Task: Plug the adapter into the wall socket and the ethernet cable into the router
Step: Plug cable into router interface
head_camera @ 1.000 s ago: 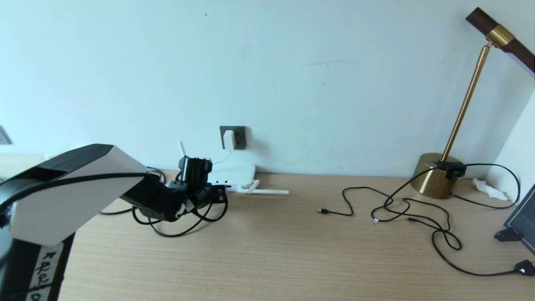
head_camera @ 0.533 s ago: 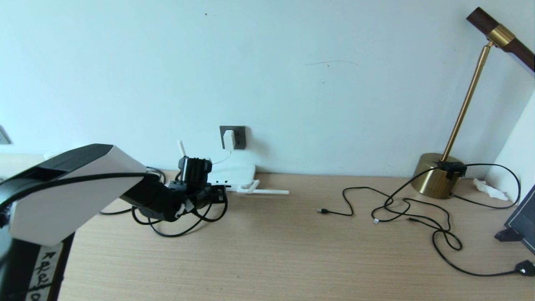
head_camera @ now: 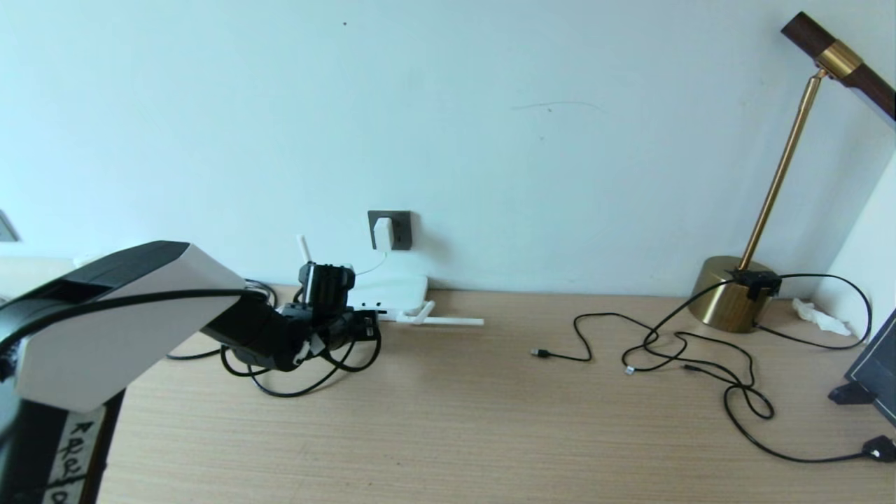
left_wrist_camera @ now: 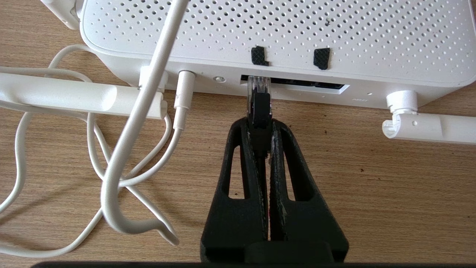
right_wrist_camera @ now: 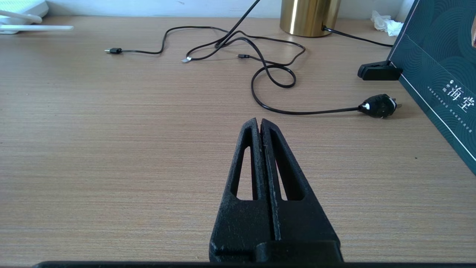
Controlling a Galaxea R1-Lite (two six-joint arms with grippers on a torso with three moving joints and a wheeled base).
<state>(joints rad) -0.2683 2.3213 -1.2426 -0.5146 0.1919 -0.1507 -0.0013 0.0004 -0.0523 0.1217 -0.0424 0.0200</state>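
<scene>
While clamped on the black plug of the ethernet cable [left_wrist_camera: 260, 108], left gripper [left_wrist_camera: 260, 128] low at the front edge of the router [left_wrist_camera: 275, 37], fingers [left_wrist_camera: 243, 156] pressed tight on the plug body. Clear tip at the mouth of a dark port, just inside or touching; depth of seating not discernible. Cable looped on the table [head_camera: 455, 420] beside the left arm. Adapter [head_camera: 383, 233] seated in the wall socket [head_camera: 400, 229] above the router, thin white cord [left_wrist_camera: 130, 123] trailing down to the router's front. Right gripper [right_wrist_camera: 259, 124] pressed together on nothing, low over bare table, well apart from the router. Thin black cables [head_camera: 672, 350] and brass lamp [head_camera: 728, 301] off to the right.
</scene>
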